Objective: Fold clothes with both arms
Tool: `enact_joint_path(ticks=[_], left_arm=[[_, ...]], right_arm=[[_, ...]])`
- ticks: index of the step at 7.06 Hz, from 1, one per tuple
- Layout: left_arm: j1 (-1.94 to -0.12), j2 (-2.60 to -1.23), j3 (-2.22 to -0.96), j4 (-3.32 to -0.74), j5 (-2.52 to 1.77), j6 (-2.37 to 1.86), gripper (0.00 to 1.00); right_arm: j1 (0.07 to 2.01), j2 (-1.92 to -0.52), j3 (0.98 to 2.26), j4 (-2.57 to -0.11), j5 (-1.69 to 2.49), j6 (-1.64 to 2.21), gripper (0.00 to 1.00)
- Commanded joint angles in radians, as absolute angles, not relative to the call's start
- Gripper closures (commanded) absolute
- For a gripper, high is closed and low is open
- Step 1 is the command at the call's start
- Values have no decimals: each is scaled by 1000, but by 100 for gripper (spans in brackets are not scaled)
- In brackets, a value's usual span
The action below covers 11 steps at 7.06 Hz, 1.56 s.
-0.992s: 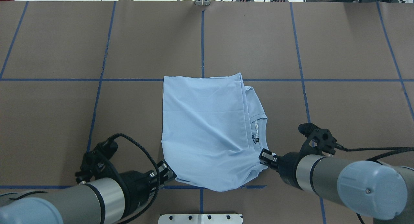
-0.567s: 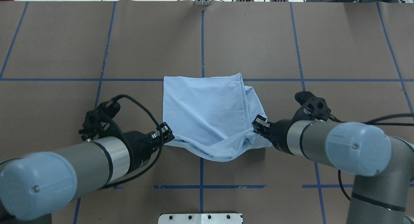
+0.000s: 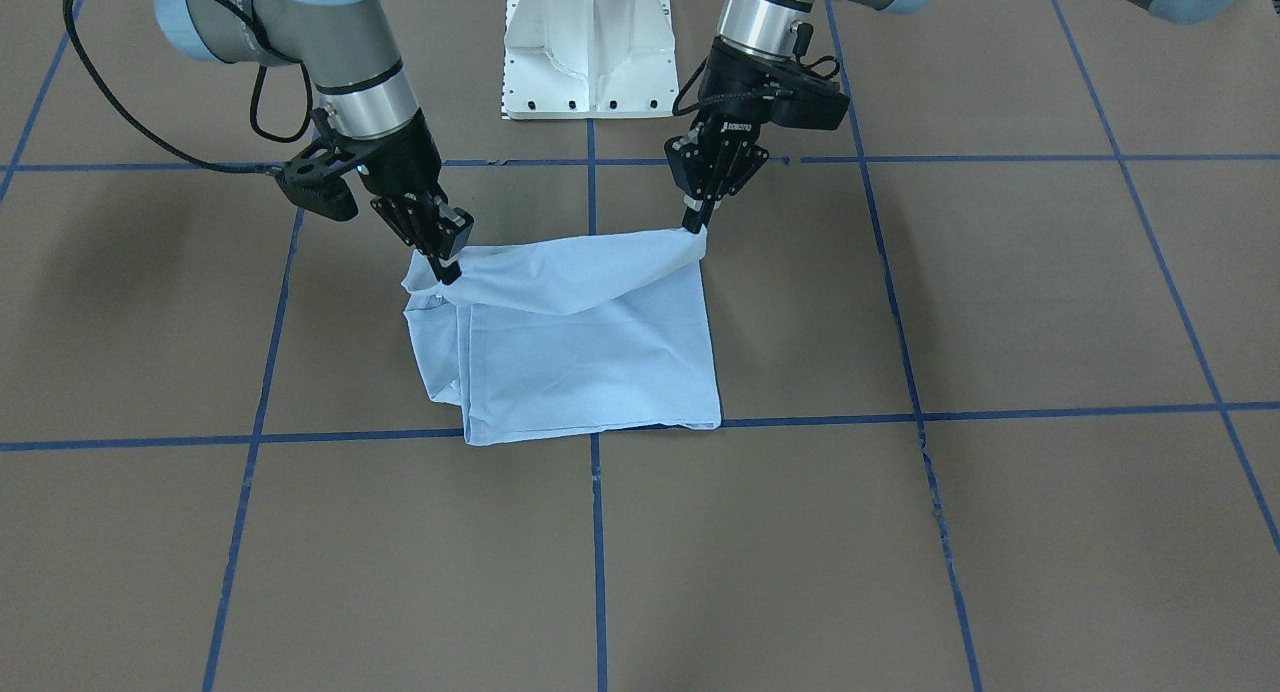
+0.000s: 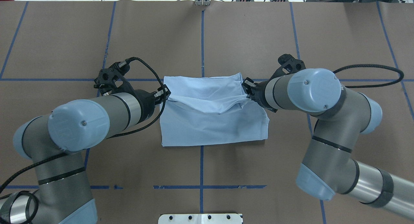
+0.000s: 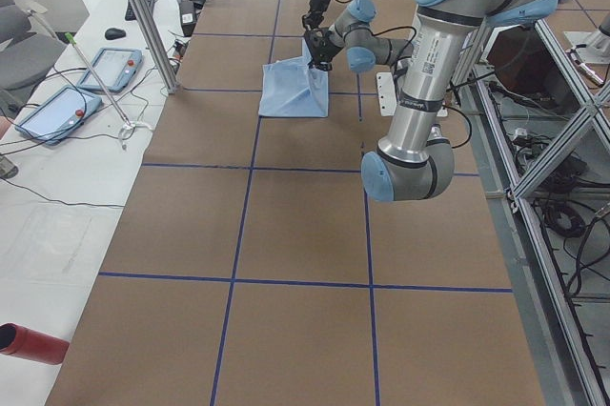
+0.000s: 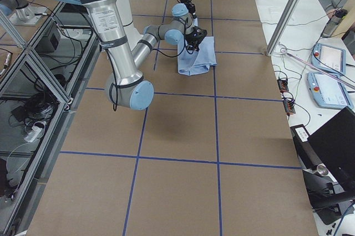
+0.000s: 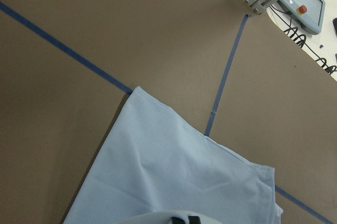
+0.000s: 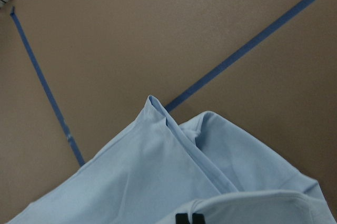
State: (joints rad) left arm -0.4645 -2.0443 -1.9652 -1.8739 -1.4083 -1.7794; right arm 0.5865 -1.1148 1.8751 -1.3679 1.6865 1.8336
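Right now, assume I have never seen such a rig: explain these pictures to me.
The machine is two grey-and-silver jointed robot arms on a white pedestal. One camera looks down from behind it, one faces it across the table, two watch from the table's ends, and one rides on each wrist. On the brown table with blue tape lines lies a light blue t-shirt, partly folded. The black left gripper and right gripper each pinch a corner, holding that edge lifted above the rest.

We are in a robotics lab, as we see from the two robot arms (image 4: 81, 120) at a brown table (image 3: 1000, 532) gridded with blue tape (image 3: 597, 552), metal frame posts (image 5: 143, 15), control tablets (image 5: 57, 112) on a white bench (image 5: 48, 225) and cables (image 5: 562, 220).
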Motion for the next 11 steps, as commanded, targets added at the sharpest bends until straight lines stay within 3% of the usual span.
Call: enact_joint_path(ticks=[1, 2, 3, 4, 6, 8, 10, 11], left_arm=[[-588, -2161, -1628, -2044, -1442, -1624, 94], [-639, -2213, -1365, -2253, -1450, -1536, 58], [-697, -2220, -1215, -2422, -1450, -1443, 53], [-731, -2203, -1223, -2454, -1454, -1384, 53], [-733, -2131, -1340, -2445, -1488, -1381, 54], [-785, -1946, -1533, -2444, -1681, -1210, 54], [-1009, -1721, -1678, -2439, -1966, -904, 54], [-1166, -1677, -1681, -2416, -2106, -744, 54]], right_arm=[[675, -973, 1617, -1355, 1776, 1615, 90], [710, -847, 1313, -1192, 1760, 1476, 1], [785, -789, 1129, -1060, 1773, 1319, 0], [878, -796, 1127, -1060, 1892, 1216, 0], [896, -904, 1233, -1060, 1933, 1204, 0], [974, -1050, 1336, -1065, 2003, 1101, 0], [1163, -1185, 1426, -1161, 2072, 807, 0], [1243, -1259, 1519, -1275, 2107, 655, 0]])
